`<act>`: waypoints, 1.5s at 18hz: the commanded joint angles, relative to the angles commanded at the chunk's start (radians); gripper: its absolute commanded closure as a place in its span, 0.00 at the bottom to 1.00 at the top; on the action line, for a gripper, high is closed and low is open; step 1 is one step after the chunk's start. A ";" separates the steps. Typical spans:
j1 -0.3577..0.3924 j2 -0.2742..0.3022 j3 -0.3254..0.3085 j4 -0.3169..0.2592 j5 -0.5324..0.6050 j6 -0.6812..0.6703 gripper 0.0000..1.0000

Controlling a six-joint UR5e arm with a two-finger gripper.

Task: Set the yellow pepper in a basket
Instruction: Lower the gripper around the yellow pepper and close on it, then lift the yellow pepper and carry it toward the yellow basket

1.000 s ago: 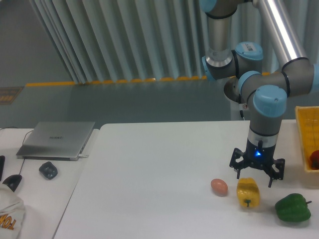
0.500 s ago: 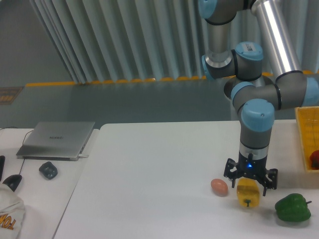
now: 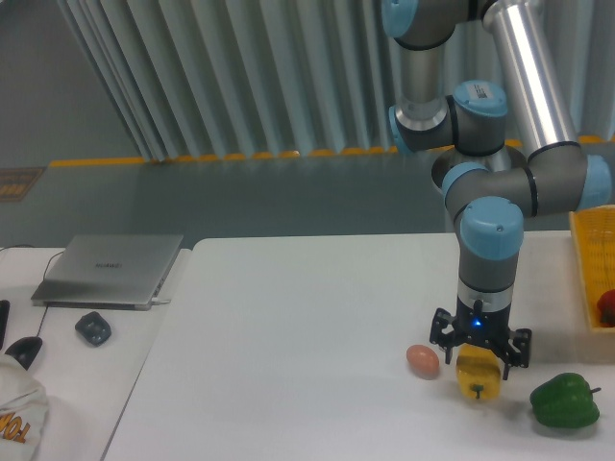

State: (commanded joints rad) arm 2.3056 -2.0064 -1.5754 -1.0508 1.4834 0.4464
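The yellow pepper (image 3: 479, 376) lies on the white table near the front right, its stem facing the camera. My gripper (image 3: 479, 360) hangs straight down over it, jaws open, with a finger on each side of the pepper's top. The yellow-orange mesh basket (image 3: 588, 261) stands at the right edge, partly cut off by the frame.
A small brownish egg (image 3: 422, 360) lies just left of the pepper. A green pepper (image 3: 563, 400) lies to its right. A red item (image 3: 607, 305) sits in the basket. A laptop (image 3: 110, 270), a mouse (image 3: 93, 328) and a cap (image 3: 19, 413) are at the left.
The gripper has moved left and down from behind the yellow pepper, and its open fingers now straddle the pepper's top. The pepper has not moved.
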 joint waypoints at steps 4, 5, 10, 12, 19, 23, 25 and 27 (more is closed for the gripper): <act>0.000 0.000 0.008 -0.002 0.008 0.003 0.41; 0.002 0.005 0.014 -0.003 0.008 0.003 0.42; 0.009 0.037 0.047 -0.024 0.009 0.046 0.48; 0.017 0.055 0.072 -0.107 0.032 0.156 0.48; 0.115 0.141 0.064 -0.345 0.054 0.785 0.48; 0.189 0.169 0.045 -0.432 0.052 1.036 0.48; 0.216 0.175 0.044 -0.486 0.054 1.141 0.48; 0.218 0.190 0.044 -0.517 0.055 1.147 0.48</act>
State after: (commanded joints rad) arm 2.5234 -1.8163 -1.5309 -1.5676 1.5386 1.5938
